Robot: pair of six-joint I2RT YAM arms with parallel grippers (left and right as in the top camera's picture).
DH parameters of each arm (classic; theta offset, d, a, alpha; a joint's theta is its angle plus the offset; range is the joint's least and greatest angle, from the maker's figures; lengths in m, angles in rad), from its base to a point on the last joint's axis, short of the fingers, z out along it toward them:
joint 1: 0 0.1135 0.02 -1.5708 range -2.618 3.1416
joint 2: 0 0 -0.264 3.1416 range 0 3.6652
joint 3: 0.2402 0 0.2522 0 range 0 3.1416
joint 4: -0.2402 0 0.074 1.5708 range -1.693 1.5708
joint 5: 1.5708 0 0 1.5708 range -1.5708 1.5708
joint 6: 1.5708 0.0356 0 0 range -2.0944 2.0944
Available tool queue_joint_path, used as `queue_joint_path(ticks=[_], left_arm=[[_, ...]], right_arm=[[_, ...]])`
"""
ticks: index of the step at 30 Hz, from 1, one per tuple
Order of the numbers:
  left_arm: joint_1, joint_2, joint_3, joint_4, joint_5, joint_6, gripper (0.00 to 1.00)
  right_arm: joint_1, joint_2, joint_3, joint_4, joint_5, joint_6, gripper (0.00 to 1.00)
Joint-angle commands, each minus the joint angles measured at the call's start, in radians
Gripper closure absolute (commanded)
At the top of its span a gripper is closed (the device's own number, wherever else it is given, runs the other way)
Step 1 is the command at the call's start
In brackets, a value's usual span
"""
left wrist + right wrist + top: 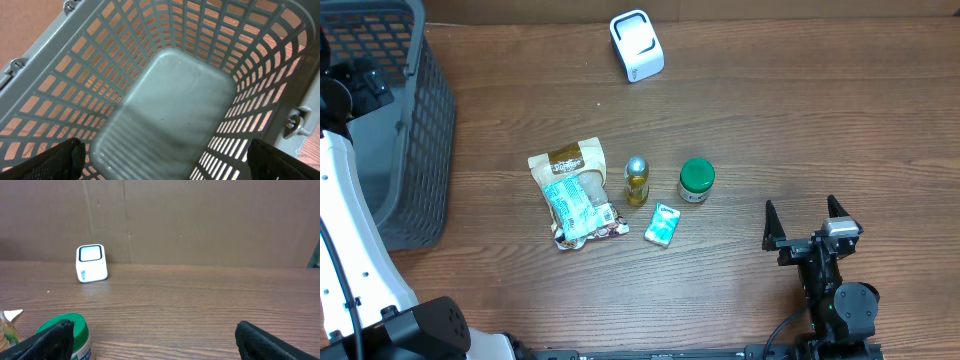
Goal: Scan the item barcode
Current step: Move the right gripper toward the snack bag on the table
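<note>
Standing wide open and empty: right gripper (pixel 801 207) near jar (pixel 696 181), left gripper (pixel 167 162) over basket (pixel 420 120). Jar mid-table among bottle (pixel 636 181), bag (pixel 575 193), box (pixel 662 225); scanner (pixel 637 45) at far edge. Risks toppling jar, or covering barcode in the grip.

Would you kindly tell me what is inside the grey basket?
In the left wrist view the basket shows only its bare grey floor and lattice walls; no item is visible. Fingers of the left end effector cover its nearest corners.
</note>
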Motion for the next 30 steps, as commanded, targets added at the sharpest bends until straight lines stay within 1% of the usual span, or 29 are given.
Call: queue_joint_path(ticks=[1,25,28,30], left_arm=[[-0.002,-0.002,0.014,-0.001,0.008,0.019,0.0],[-0.002,-0.002,0.014,-0.003,0.008,0.019,0.01],[-0.002,-0.002,0.014,-0.003,0.008,0.019,0.01],[-0.002,-0.002,0.015,-0.003,0.008,0.019,0.01]], right_arm=[[0.003,-0.006,-0.01,0.002,0.01,-0.005,0.0],[0.002,-0.006,-0.01,0.002,0.018,-0.005,0.0],[0.003,-0.006,-0.01,0.002,-0.058,0.018,0.0],[0.003,-0.006,-0.01,0.008,-0.103,0.067,0.0]])
